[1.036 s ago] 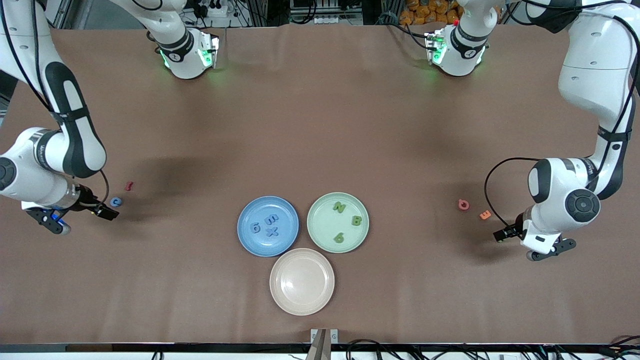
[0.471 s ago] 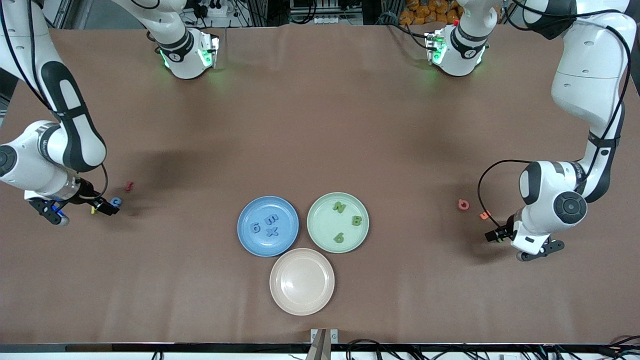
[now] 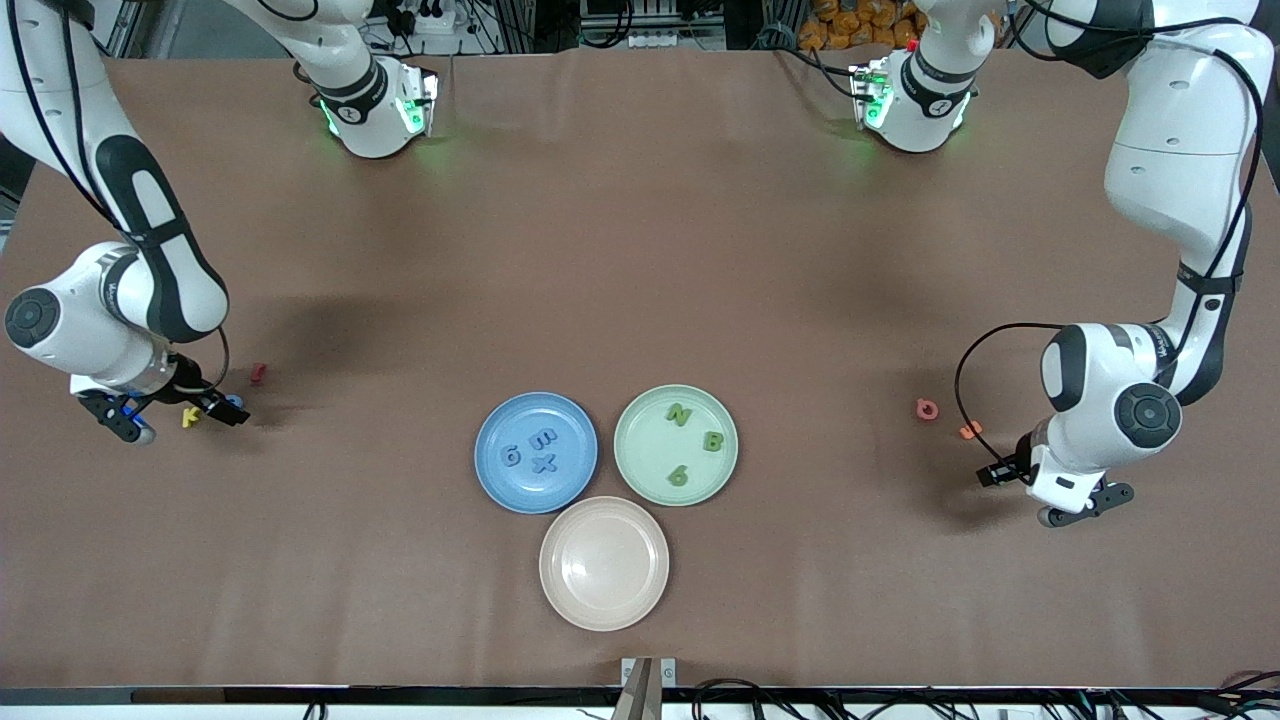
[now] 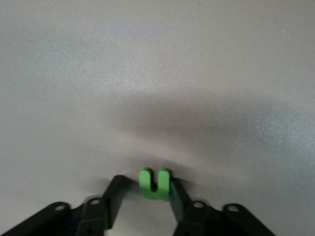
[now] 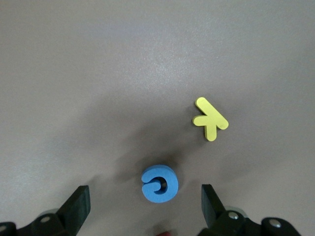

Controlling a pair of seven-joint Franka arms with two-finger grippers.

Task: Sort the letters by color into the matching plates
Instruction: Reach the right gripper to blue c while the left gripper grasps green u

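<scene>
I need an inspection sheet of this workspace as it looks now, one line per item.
Surface: brown table.
Job's things: blue plate holds three blue letters; green plate holds three green letters; blue letter; green U.
Clutter: empty beige plate; yellow K; dark red letter; pink letter; orange letter.
Grippers: left gripper jaws around the U; right gripper open astride the blue letter.
Cables: black wrist cable.
Surroundings: two more robot arms and equipment at the table's far edge.

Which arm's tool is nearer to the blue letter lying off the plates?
Right. The right tool stands open astride the blue letter, beside the yellow letter. The left tool is at the left arm's end of the table, around a green letter.
</scene>
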